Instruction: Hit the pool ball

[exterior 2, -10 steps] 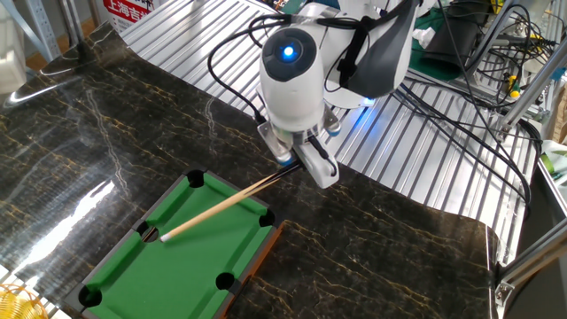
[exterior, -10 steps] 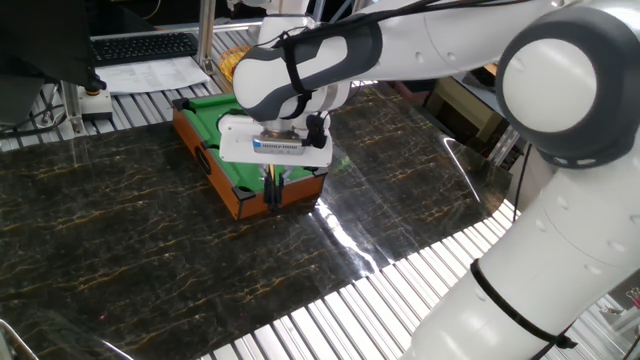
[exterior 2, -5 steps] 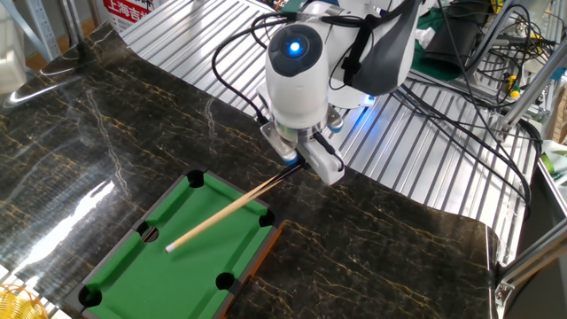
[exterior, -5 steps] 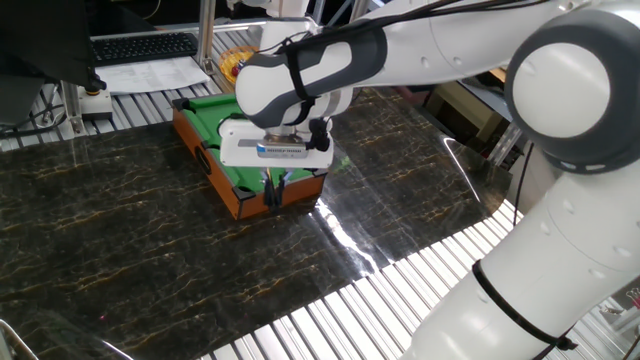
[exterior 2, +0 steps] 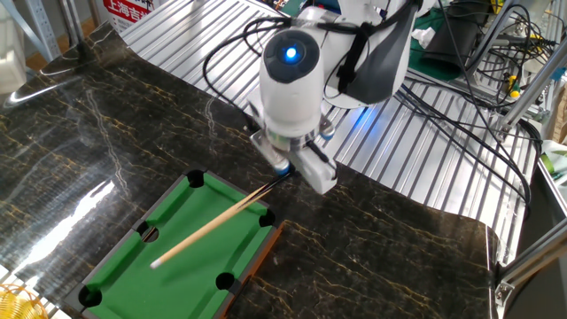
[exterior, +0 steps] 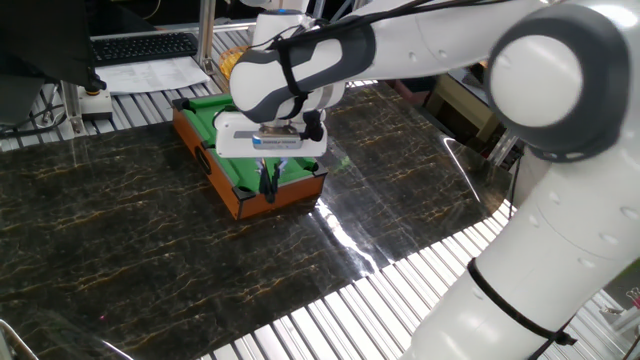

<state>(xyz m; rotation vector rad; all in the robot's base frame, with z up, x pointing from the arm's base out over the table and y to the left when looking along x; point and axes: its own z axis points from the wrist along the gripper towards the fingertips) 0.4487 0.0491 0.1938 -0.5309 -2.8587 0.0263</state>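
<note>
The miniature pool table (exterior 2: 190,266), green felt in an orange wooden frame, lies on the dark marble top; it also shows in one fixed view (exterior: 213,122). My gripper (exterior 2: 282,171) is shut on the dark end of the thin tan cue stick (exterior 2: 208,227), just past the table's near corner. The stick slants low across the felt, with its pale tip near the middle of the table. In one fixed view my gripper (exterior: 268,178) hangs over the table's front end. No red pool ball shows in either view.
A keyboard (exterior: 145,45), papers (exterior: 150,72) and a yellow object (exterior: 232,62) lie behind the pool table. Ribbed metal sheeting (exterior: 420,290) borders the marble top. Loose cables (exterior 2: 461,97) hang behind the arm.
My gripper has shifted slightly and pushed the cue stick forward along the felt. Its tip has slid from near a side pocket towards the table's far end.
</note>
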